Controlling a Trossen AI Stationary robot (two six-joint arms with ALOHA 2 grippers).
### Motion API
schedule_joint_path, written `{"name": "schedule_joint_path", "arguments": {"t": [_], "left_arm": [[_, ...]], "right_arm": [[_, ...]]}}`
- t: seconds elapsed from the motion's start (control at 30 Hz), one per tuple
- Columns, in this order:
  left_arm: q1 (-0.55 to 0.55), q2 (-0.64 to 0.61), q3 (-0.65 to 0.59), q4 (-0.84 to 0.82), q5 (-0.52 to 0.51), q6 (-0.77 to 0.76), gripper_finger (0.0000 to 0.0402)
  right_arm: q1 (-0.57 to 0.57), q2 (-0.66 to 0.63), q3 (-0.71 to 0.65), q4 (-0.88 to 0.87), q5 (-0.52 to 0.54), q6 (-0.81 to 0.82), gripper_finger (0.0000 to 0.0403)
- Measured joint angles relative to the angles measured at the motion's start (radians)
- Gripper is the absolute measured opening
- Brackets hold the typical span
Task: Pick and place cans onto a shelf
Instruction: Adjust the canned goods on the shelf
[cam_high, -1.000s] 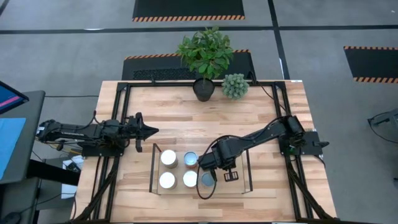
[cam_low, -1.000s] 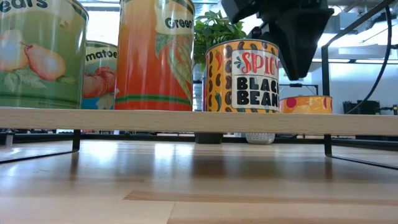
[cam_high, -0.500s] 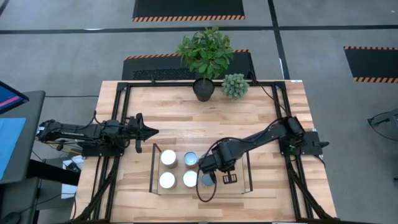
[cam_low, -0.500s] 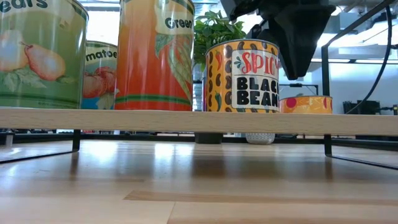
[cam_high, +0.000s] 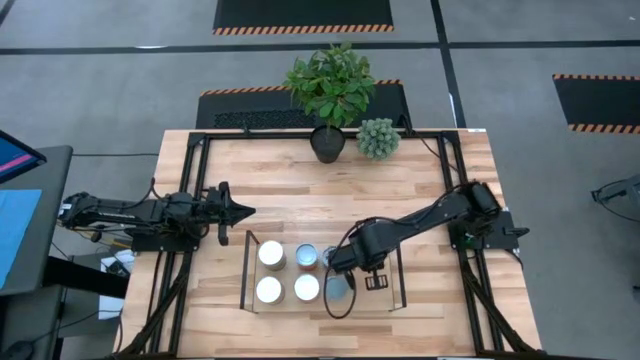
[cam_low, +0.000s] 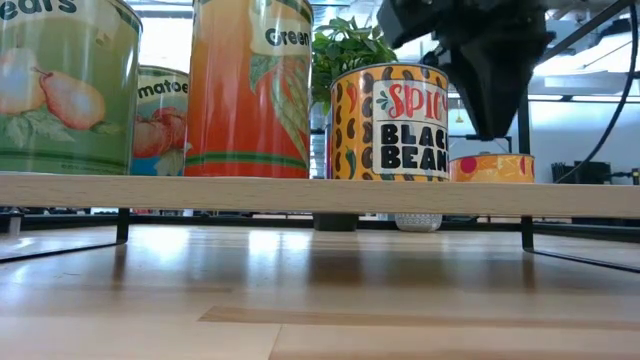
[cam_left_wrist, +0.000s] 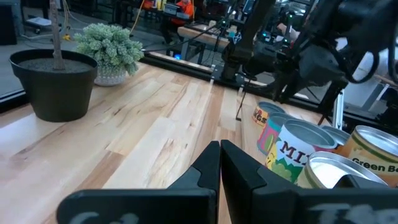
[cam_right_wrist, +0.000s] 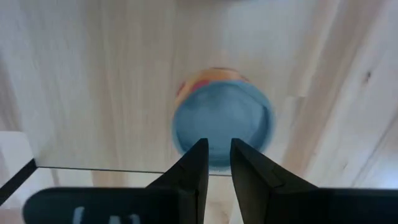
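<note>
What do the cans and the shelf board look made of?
Cans: likely metal, given the silvery ridged rims and lids in the left wrist view, wrapped in glossy printed labels, probably paper. Shelf: pale matte wood with visible grain, on thin dark frames that look like metal.

The right gripper has slid a little toward the right of the high view, so the blue-topped can on the shelf, which it mostly covered a moment ago, now shows more of its lid at lower centre. In the low view its dark bulk has shifted rightward along the top edge, clear of the black-bean can.
</note>
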Motion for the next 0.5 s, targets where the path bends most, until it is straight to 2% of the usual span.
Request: {"name": "schedule_joint_path", "arguments": {"t": [0.27, 0.5], "left_arm": [[0.0, 0.0, 0.0, -0.006, -0.034, -0.007, 0.0], [0.0, 0.0, 0.001, -0.006, -0.045, -0.029, 0.0]], "right_arm": [[-0.014, -0.096, -0.095, 0.095, 0.001, 0.005, 0.0093], [-0.025, -0.094, -0.188, 0.159, -0.089, 0.002, 0.0093]]}}
